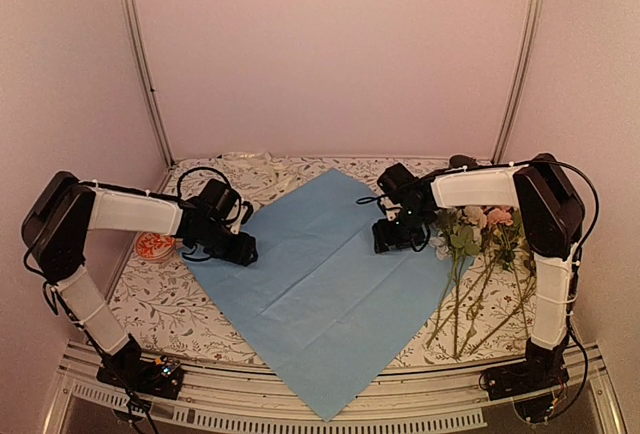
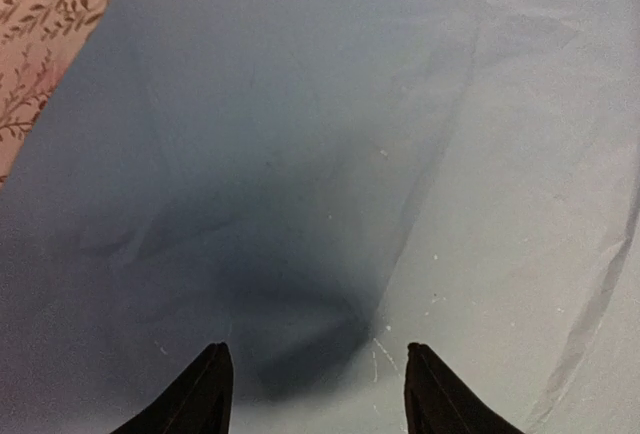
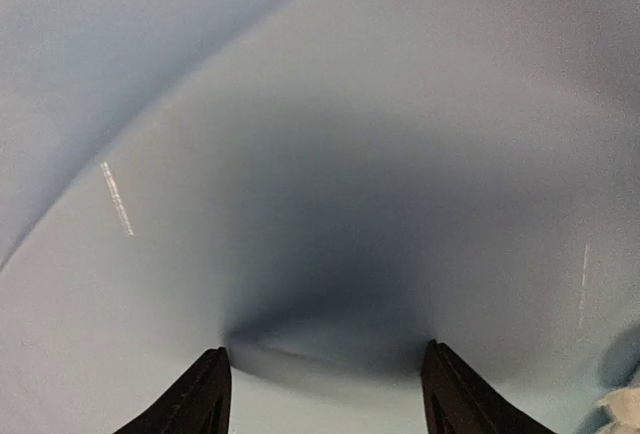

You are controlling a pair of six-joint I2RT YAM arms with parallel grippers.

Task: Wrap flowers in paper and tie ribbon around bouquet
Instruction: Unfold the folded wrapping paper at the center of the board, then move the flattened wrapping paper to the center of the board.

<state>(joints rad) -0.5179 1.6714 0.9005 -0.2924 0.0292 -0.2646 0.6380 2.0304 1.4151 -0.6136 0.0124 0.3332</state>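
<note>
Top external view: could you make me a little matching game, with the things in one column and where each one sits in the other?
Things:
1. paper
2. flowers
3. left gripper
4. right gripper

Places:
A. lying at the right side of the table
B. over the paper's left corner
C. spread out across the middle
D. over the paper's right part

Pairs: 1-C, 2-A, 3-B, 4-D

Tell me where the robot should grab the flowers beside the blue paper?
By the green stems below the blooms, coming straight down from above with the right hand. The flowers lie flat on the tablecloth, blooms pointing away from the robot, so the stems are probably easier to pinch than the soft heads.
</note>
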